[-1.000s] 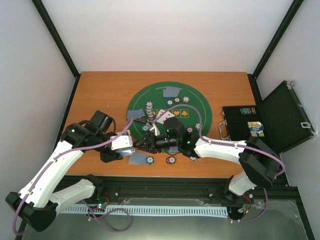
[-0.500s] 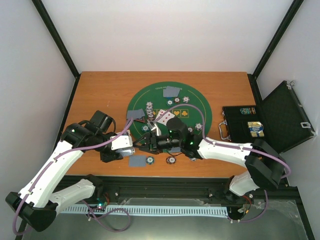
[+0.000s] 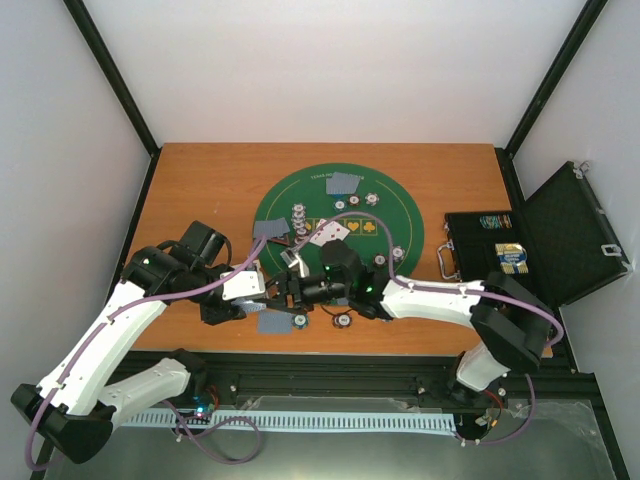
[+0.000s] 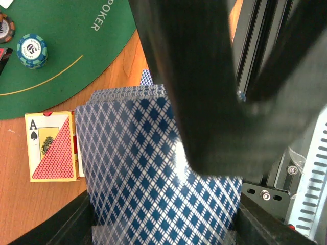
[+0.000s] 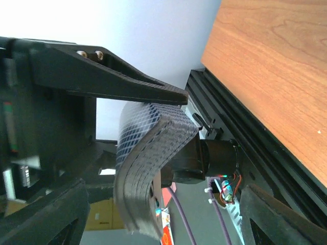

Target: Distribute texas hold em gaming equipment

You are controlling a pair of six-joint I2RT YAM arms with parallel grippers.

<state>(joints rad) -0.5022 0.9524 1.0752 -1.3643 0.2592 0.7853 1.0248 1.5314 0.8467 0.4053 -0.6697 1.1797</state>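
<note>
Top external shows the deal partway done. On the green poker mat [image 3: 400, 210], one pair of face-down cards [image 3: 343, 183] lies at the upper edge with two chips [image 3: 363, 199] just below it. A second pair [image 3: 270, 229] lies at the mat's left edge. A third lot of cards [image 3: 274, 322] sits on the counter [image 3: 200, 180] below the mat, with a striped chip [image 3: 300, 320] beside it, at its right. At the mat's right side I see chips [image 3: 393, 257] but no cards, though my right arm hides part of that spot, so I judge that seat is still to be dealt.

My left tool [image 3: 267, 298] is clamped on the deck of blue diamond-backed cards [image 4: 153, 168], low and left of centre in the frame. My right tool [image 3: 292, 290] stands with its fingers apart around the deck's end. In the right wrist view, the upper finger touches the top card and the deck bows.

Since a second ago my right arm has slid leftward to meet the deck and its fingers have spread wider. The left tool has kept its grip and place, and the laid-out cards and chips have not shifted.
</note>
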